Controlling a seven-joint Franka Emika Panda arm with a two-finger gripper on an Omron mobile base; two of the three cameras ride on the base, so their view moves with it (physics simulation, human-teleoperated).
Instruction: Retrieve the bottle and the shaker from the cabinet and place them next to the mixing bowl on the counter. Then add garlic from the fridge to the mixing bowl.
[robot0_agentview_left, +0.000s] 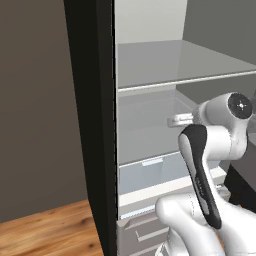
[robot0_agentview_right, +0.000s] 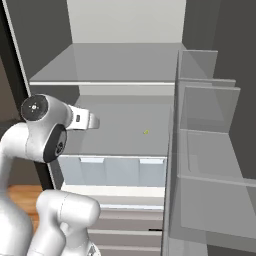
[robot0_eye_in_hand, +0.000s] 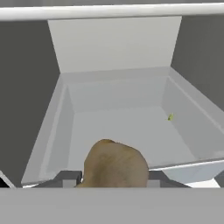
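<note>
Garlic in hand at the fridge (robot0_agentview_right: 125, 65)

My end effector (robot0_eye_in_hand: 114, 178) gripped the garlic (robot0_eye_in_hand: 115, 164); I judged a straight, level withdrawal safest.

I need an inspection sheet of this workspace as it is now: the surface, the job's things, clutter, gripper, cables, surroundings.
Surface: pale grey fridge shelf, bare but for one tiny yellow-green speck.
Job's things: fridge open; garlic, a tan-brown lump, sits between the gripper's fingers in the hand view.
Clutter: nothing seen besides the speck.
Gripper: gripper inside the fridge above the shelf, fingers on both sides of the garlic, closed on it as far as the hand view shows.
Cables: nothing seen.
Surroundings: dark door edge, translucent drawers below the shelf, door bins, wooden floor.
</note>
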